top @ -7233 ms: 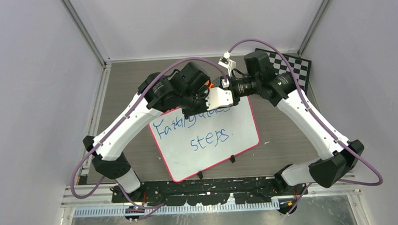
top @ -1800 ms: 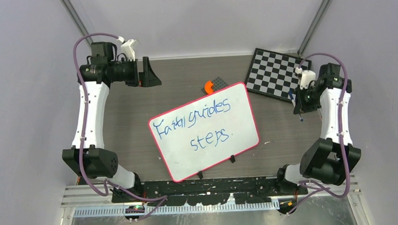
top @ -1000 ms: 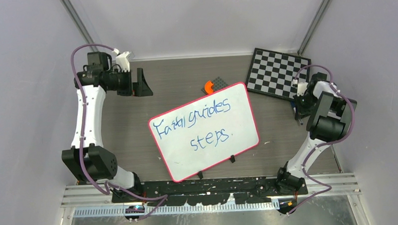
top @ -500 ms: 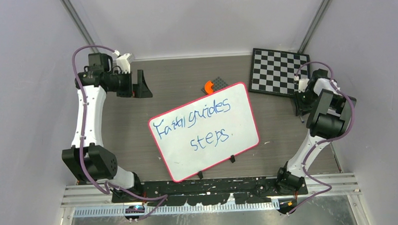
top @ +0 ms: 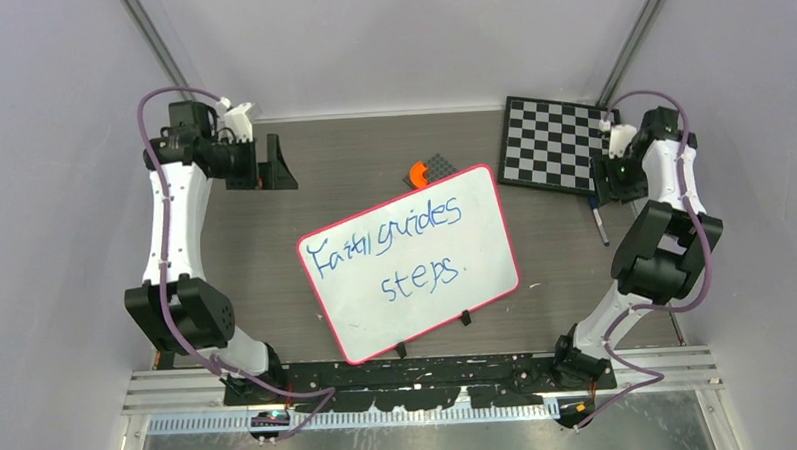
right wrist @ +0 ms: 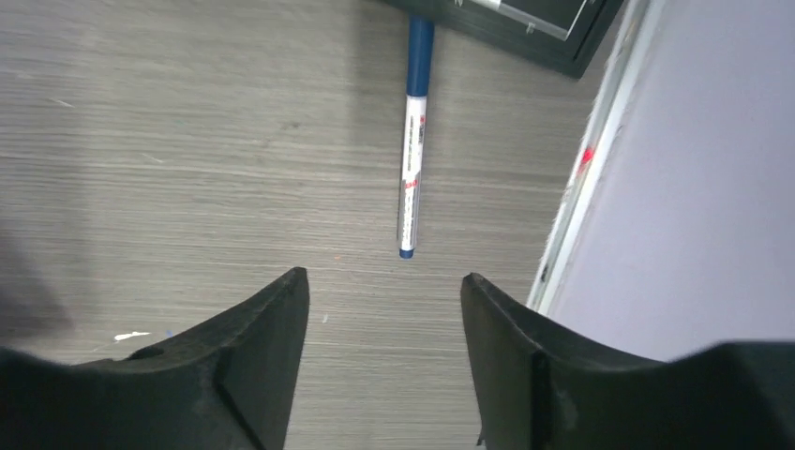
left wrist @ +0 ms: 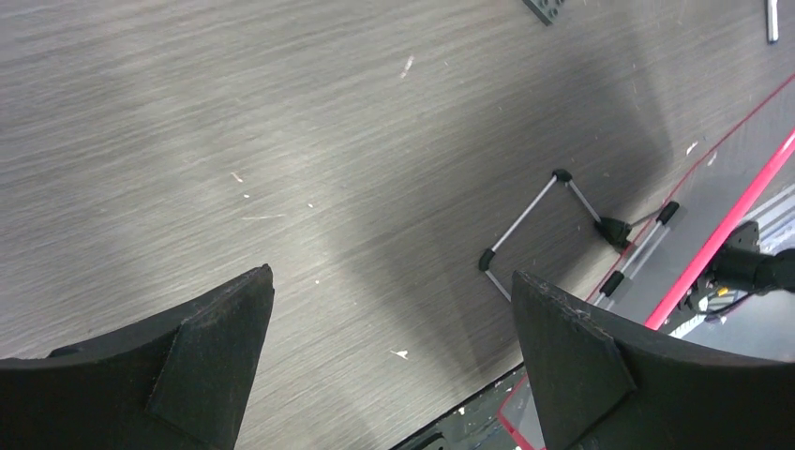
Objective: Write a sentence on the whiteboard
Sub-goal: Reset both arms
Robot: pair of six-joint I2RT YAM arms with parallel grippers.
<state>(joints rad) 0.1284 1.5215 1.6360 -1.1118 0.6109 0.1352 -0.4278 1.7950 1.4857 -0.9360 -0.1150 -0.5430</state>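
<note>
The whiteboard, white with a red-pink rim, lies tilted at the table's middle. The sentence is in blue marker on two lines, "Faith guides" above "steps." A blue-capped marker lies loose on the table by the right wall, also in the right wrist view as the marker. My right gripper hovers just behind it, open and empty. My left gripper is open and empty at the far left. The whiteboard's rim shows at that view's right edge.
A black-and-white chessboard sits at the back right, its dark edge just beyond the marker. A small orange and grey piece lies behind the whiteboard. A wire stand rests by the board. The right wall is close.
My right gripper has opened and let go of the marker, which now lies on the table. The right arm has drawn back toward the chessboard. The left arm has moved from over the whiteboard out to the far left.
</note>
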